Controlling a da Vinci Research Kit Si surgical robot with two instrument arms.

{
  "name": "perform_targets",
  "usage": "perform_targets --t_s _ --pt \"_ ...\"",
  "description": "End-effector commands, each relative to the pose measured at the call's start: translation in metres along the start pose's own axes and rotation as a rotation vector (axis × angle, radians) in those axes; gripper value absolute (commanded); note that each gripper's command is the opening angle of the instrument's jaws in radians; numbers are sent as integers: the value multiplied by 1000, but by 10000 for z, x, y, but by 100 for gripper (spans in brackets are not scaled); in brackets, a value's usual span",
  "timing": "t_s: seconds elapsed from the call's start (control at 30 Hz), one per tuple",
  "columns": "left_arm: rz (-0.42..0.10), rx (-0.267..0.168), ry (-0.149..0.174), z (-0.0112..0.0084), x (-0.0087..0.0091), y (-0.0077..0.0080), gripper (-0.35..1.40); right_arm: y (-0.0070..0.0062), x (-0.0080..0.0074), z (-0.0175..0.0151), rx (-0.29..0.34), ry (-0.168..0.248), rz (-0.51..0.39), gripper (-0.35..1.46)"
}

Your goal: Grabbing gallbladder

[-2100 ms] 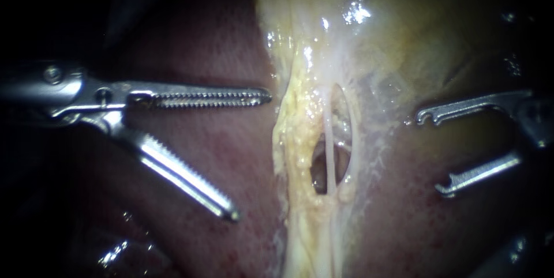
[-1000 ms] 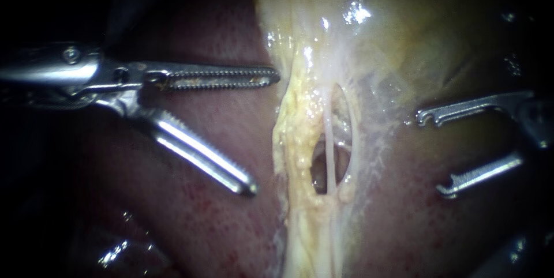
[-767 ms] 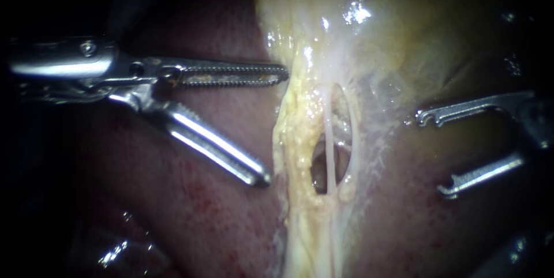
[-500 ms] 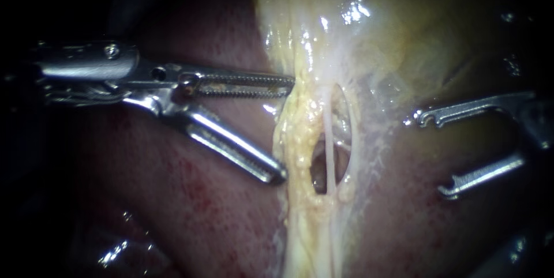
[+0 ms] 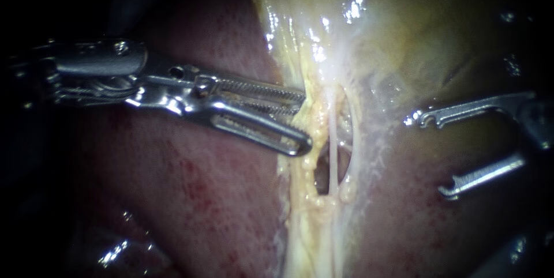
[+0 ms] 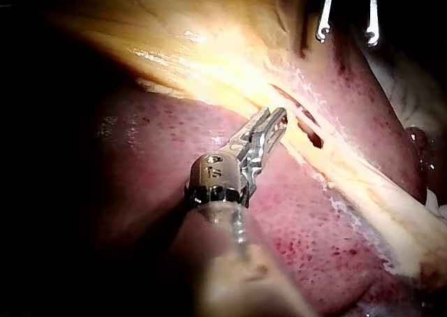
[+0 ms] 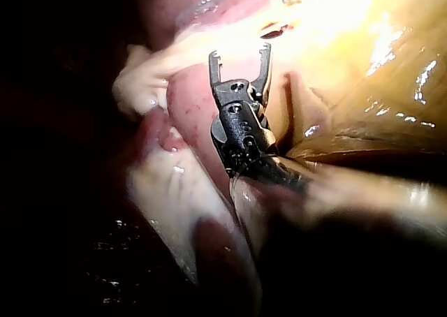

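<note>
Clamping the gallbladder (image 5: 404, 30) edge, pincer of left instrument (image 5: 303, 122) overlies liver (image 5: 202, 197); right instrument (image 5: 431, 154) pincer stands apart.

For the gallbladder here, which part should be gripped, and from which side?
Probably the raised yellowish ridge along the left edge of the gallbladder. It stands proud of the flat liver, so a bite from the view's left, where the left instrument sits, fits best.

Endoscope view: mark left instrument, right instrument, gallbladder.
left instrument (image 5: 304, 121), endoscope view, between its jaw tips at the yellow tissue edge.
right instrument (image 5: 431, 154), endoscope view, midway between its open jaw tips.
gallbladder (image 5: 404, 30), endoscope view, on its yellowish wall.
</note>
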Motion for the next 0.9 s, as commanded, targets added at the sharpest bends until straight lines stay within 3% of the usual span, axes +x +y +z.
perform_targets --t_s 0.03,0.1,0.9 --pt "1 0 2 1 1 1 -22 0 0 0 0 0 0 58" --pt "1 -4 4 0 1 2 -35 0 0 0 0 0 0 58" --pt "-7 -15 9 -7 2 1 -35 0 0 0 0 0 0 58"
